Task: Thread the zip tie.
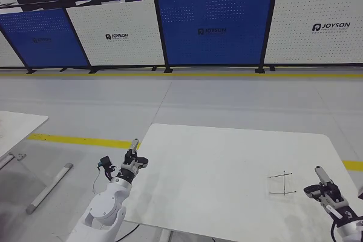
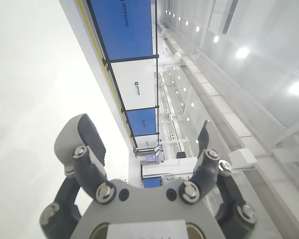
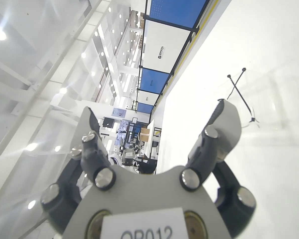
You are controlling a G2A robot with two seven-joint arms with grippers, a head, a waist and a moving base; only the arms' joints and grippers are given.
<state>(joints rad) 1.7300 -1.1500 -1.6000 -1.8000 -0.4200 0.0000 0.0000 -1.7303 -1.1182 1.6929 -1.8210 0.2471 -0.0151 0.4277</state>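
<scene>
Lying crossed on the white counter, toward its right side: a few thin black zip ties, flat and loose, each with a small square head at one end. Near them but apart, the right gripper, released and spread wide, holding nothing. Far across at the counter's left edge, the left gripper, likewise spread and bare. Nothing threaded yet, by the look of it. Likely featherlight, springy along the strap, slick and prone to skating off under a clumsy touch. Best to pinch one strap just behind the head with one gripper, and the tapered tail close to its tip with the other, so as to steer tip into slot without bowing.
</scene>
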